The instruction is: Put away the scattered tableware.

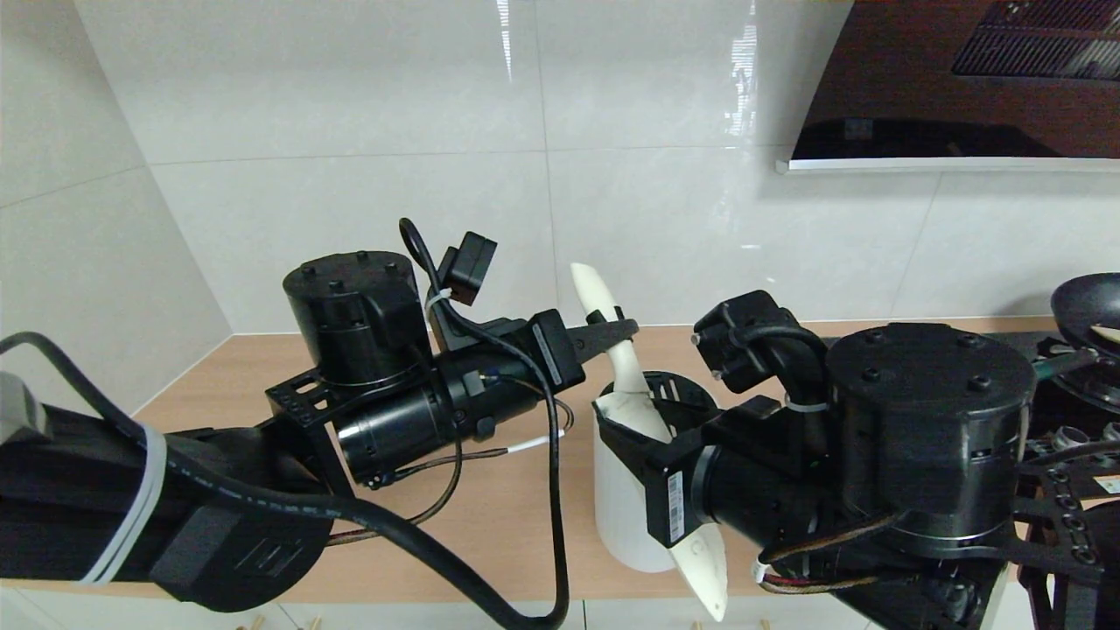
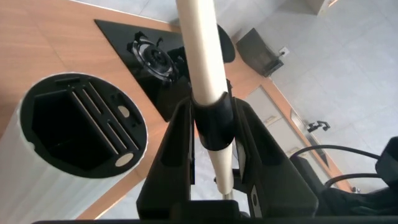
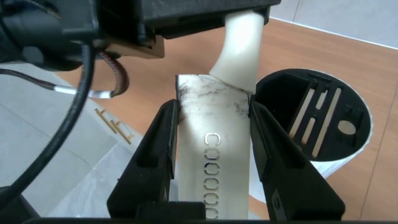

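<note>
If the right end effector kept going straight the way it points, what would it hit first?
Most likely the left arm, near its wrist and cables: the right end effector, shut on the knife, points across at it. Depth is unclear, so it could pass just in front.

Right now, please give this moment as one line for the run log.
left gripper: shut on knife handle | right gripper: shut on knife blade | knife: tilted, not yet in holder | holder: upright on counter

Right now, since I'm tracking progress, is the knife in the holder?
No, the knife sits outside the holder, held by the left claw and right claw.
</note>
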{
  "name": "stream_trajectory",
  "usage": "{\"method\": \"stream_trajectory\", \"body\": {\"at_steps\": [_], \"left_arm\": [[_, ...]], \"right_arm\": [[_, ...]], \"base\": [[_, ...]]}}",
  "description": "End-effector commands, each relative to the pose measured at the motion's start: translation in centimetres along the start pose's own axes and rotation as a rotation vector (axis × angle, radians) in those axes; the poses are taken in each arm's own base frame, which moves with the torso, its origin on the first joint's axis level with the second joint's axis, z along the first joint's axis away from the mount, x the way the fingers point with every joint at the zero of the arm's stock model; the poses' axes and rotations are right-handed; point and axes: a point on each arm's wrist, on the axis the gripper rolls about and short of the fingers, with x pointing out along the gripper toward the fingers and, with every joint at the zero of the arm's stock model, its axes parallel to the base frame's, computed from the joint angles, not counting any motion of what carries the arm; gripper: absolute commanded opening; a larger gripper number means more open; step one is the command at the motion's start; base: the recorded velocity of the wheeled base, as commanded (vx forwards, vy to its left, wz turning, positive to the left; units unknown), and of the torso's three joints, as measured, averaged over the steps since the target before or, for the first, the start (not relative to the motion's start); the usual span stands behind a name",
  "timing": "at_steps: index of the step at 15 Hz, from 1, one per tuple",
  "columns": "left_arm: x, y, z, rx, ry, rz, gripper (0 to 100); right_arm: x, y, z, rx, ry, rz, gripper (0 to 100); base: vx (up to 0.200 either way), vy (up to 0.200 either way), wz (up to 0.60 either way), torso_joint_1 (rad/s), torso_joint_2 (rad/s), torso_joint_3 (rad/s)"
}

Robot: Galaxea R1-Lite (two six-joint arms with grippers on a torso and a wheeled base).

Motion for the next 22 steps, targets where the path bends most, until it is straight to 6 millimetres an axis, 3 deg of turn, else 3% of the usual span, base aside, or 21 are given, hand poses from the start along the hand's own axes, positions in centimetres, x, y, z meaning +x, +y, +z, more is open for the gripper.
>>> {"method": "stream_trajectory", "body": {"at_steps": [1, 4, 5, 12, 16, 19, 22], "left_arm": [[-0.1, -0.2, 0.2, 0.004, -0.013, -0.011, 0], [-0.1, -0.2, 0.2, 0.004, -0.015, -0.011, 0], [-0.1, -0.3, 0.2, 0.005, -0.017, -0.013, 0], [-0.7, -1.0, 0.9, 0.018, -0.047, -0.030, 0], [-1.1, -1.4, 1.5, 0.118, -0.094, -0.022, 0], [-1.9, -2.7, 2.9, 0.335, -0.253, -0.025, 0], [-3.2, -4.5, 4.3, 0.489, -0.385, -0.074, 0]], "right_arm": [[-0.1, 0.0, 0.1, 0.001, -0.003, 0.002, 0], [-0.1, 0.0, 0.1, 0.001, -0.005, 0.001, 0], [-0.1, 0.0, 0.1, 0.003, -0.005, 0.001, 100], [-0.8, -0.2, 0.8, 0.008, -0.031, -0.001, 100], [-2.7, -3.8, 3.5, -0.007, -0.122, -0.104, 100], [-4.5, -6.7, 5.5, -0.034, -0.192, -0.195, 100], [-5.2, -7.1, 6.0, -0.039, -0.213, -0.211, 100]], "base": [[0.000, 0.000, 0.00, 0.000, 0.00, 0.000], [0.000, 0.000, 0.00, 0.000, 0.00, 0.000], [0.000, 0.000, 0.00, 0.000, 0.00, 0.000], [0.000, 0.000, 0.00, 0.000, 0.00, 0.000], [0.000, 0.000, 0.00, 0.000, 0.00, 0.000], [0.000, 0.000, 0.00, 0.000, 0.00, 0.000], [0.000, 0.000, 0.00, 0.000, 0.00, 0.000]]}}
